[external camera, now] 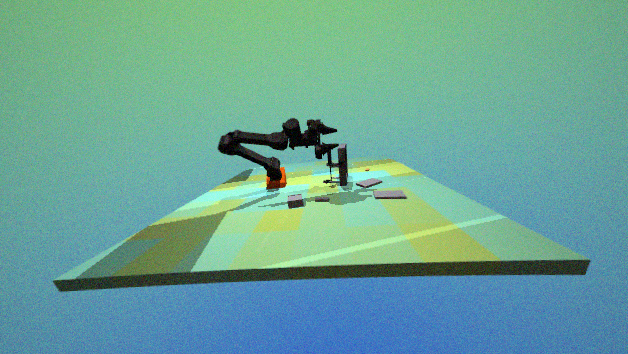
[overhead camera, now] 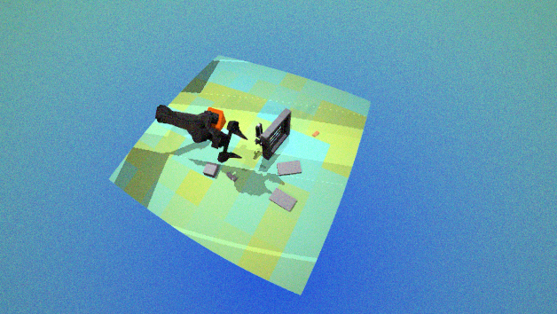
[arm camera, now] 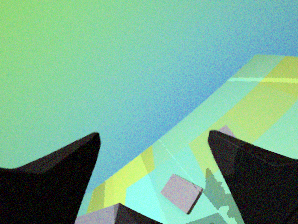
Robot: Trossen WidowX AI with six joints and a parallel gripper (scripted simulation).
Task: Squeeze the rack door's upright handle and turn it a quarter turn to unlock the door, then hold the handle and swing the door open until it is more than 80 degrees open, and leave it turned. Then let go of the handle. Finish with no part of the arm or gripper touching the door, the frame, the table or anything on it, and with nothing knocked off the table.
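Observation:
The rack's grey upright frame [overhead camera: 266,152] [external camera: 343,167] stands on the table; its top corner shows low in the wrist view [arm camera: 106,214]. The slotted door [overhead camera: 277,134] appears to sit within the frame, but its exact angle is too small to tell. The dark handle [overhead camera: 259,129] stands upright on the arm's side of the door; whether it is turned is unclear. My gripper [overhead camera: 243,148] [external camera: 336,138] [arm camera: 154,137] is wide open, with nothing between its fingers. It is in the air on the handle's side of the frame, near the height of the frame's top.
Two flat grey slabs [overhead camera: 289,168] [external camera: 389,194] [overhead camera: 283,200] [external camera: 369,183] lie beside the frame. A grey block [overhead camera: 210,169] [external camera: 295,201] and a small dark piece [overhead camera: 231,176] [external camera: 322,199] lie near the arm. A small orange piece [overhead camera: 315,133] [external camera: 367,170] lies beyond the frame.

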